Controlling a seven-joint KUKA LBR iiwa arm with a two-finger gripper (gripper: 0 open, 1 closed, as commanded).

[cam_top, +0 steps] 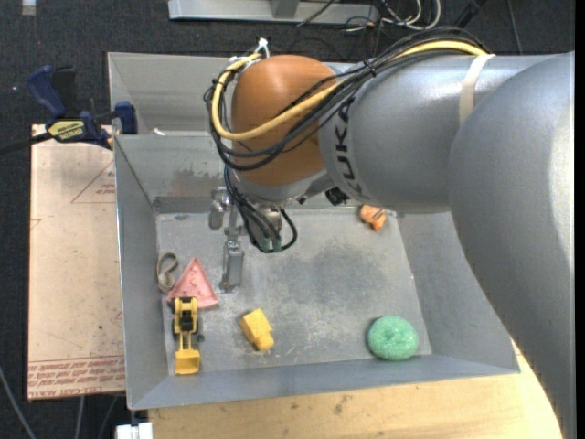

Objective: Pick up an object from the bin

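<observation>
My gripper (230, 280) hangs low over the bin's left half, its fingertip just right of a pink triangle (194, 286) lying flat on the floor. A grey metal ring (167, 266) rests against the triangle's left edge. Just below the triangle lies a yellow toy digger (186, 333). A small yellow block (257, 329) sits a little below and right of the fingertip. Nothing shows between the fingers.
A green fuzzy ball (393, 337) lies near the bin's front right corner. A small orange piece (372, 217) rests at the back right by the arm. The arm and its orange cover hang over the bin's back middle.
</observation>
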